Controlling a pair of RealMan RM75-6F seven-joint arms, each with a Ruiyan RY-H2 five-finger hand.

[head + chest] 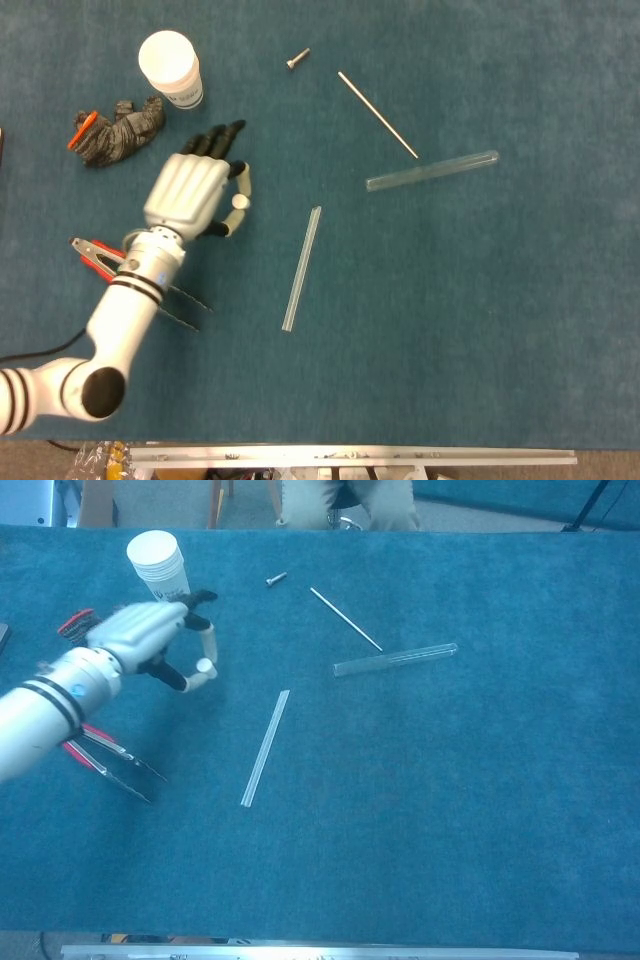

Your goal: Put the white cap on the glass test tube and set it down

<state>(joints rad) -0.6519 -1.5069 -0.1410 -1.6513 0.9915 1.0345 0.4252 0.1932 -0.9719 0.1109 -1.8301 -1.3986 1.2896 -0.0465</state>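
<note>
Far left, you've got a dark glove (120, 133) with an orange tip lying crumpled on the blue table (480, 330), and just beside it a white paper cup (170, 66) standing upright. Below them, red-handled tongs (95, 256) peek out from under your forearm. None of that looks like your business here.

Now your left hand (195, 192): it hangs over the cloth just below the cup, and the white cap (240, 201) is pinched between thumb and a fingertip. The chest view shows it clearly, cap out in front of the palm, other fingers stretched forward out of the way. That's a sensible hold, since it seems to leave one end of the cap free to go over a tube mouth.

Moving right, a clear flat strip (302, 268) lies near the hand, pointing up and down the table. It's not the tube. Higher up, a small bolt (298, 60), then a thin metal rod (377, 114) lying on a diagonal.

Just past the rod's lower end is the glass test tube (432, 170), lying flat, well apart from your hand, rounded end to the right, so the open mouth looks to face left. Capping hasn't begun; I'd say you need to carry the cap across.

Your right hand isn't in either view.
</note>
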